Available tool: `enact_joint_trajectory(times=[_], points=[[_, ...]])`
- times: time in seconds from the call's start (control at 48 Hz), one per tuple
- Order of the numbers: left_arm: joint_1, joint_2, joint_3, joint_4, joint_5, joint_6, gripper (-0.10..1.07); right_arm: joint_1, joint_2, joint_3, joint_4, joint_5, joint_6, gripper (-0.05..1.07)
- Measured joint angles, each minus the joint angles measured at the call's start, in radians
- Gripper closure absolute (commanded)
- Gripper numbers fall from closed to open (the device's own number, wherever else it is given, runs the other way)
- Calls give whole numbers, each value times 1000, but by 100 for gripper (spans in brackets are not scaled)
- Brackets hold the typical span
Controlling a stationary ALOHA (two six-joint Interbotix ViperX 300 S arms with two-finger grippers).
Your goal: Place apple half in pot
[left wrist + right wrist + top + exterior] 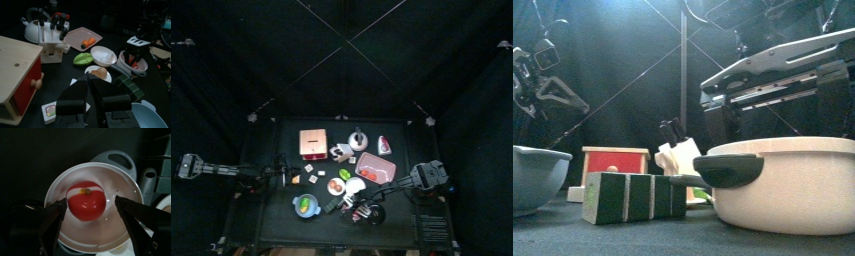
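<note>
A: Where's the apple half?

B: The apple half [87,204] lies in the pot [127,183], red skin up, near the middle of the pale floor.

A: Pincers?

B: The right gripper [91,199] is released, its jaws spread wide on either side of the apple half, and it holds nothing. The left gripper [90,97] is empty too. That arm is held still above the left side of the table.

A: Anything in the way?

B: Nothing lies between the jaws and the fruit. The right arm [780,65] hangs over the pot. One pot handle [115,159] sticks out past the rim.

A: Neighbours?

B: In the left wrist view, two white discs [103,55] sit just beside the pot. One has a brownish piece on it, and a green piece [83,58] lies next to them. A row of dark green blocks [127,85] is near the pot. The wooden box [17,75] has a red front and stands well apart. The knife block [50,47] and the kettle [33,30] stand beyond it.

A: Other containers?

B: The pink tray [79,32] holds two orange pieces [88,41]. The blue bowl [309,206] has a green piece and a yellow piece in it. It's at the front of the table, to the left of the pot.

A: And the front view?

B: The pot fills the right side, the bowl the left edge, and the blocks stand between them.
</note>
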Motion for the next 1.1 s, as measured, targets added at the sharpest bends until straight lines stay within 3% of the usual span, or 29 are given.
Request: enact_joint_trajectory(times=[0.375, 0.562, 0.917, 1.104], points=[[2, 0, 3, 0, 2, 2, 48, -14, -52, -3, 57, 43, 12, -1], [2, 0, 3, -2, 2, 2, 48, -40, -103, 3, 138, 55, 89, 2], [2, 0, 3, -2, 2, 2, 48, -48, -121, 98, 163, -57, 216, 37], [2, -2, 3, 0, 2, 2, 48, -46, -121, 120, 161, -101, 270, 41]])
